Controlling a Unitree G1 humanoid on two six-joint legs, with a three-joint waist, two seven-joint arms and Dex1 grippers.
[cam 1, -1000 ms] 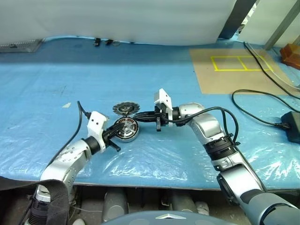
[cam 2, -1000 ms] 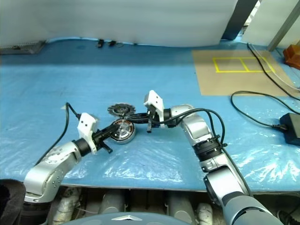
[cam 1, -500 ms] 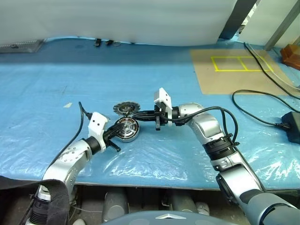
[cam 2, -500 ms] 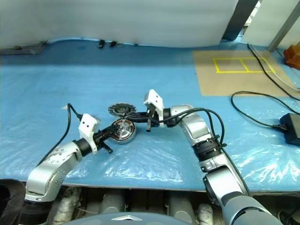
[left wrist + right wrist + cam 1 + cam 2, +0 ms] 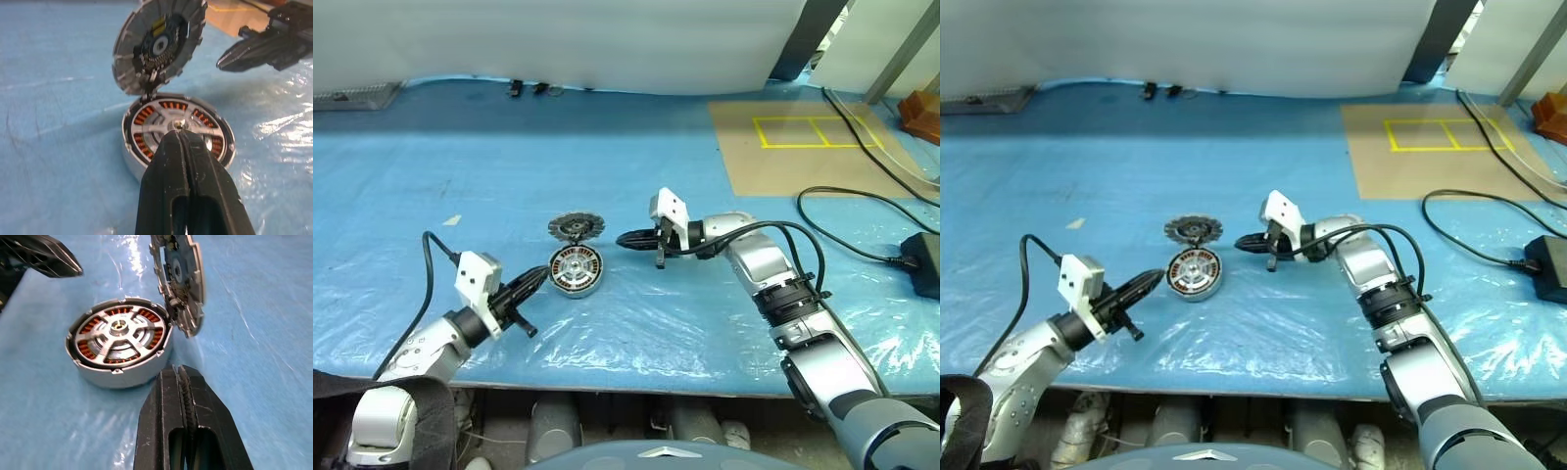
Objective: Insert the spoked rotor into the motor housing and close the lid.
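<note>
The motor housing (image 5: 576, 271) sits on the blue sheet, a squat silver round with copper windings. The spoked rotor (image 5: 105, 336) lies inside it, silver spokes and hub over the windings. The lid (image 5: 574, 227) stands tilted up from the housing's far edge, its inner face visible in the left wrist view (image 5: 159, 45). My left gripper (image 5: 542, 277) is shut and empty, its tip just short of the housing's left side. My right gripper (image 5: 623, 238) is shut and empty, a little to the right of the lid and apart from it.
A brown board with yellow tape (image 5: 803, 147) lies at the back right. Black cables (image 5: 842, 211) and a black power brick (image 5: 925, 264) lie on the right. Small dark items (image 5: 529, 88) sit at the far edge. The table's front edge runs close below the arms.
Both grippers have drawn back from the housing: the left one toward the near left, the right one to the right. The housing, rotor and open lid have stayed put.
</note>
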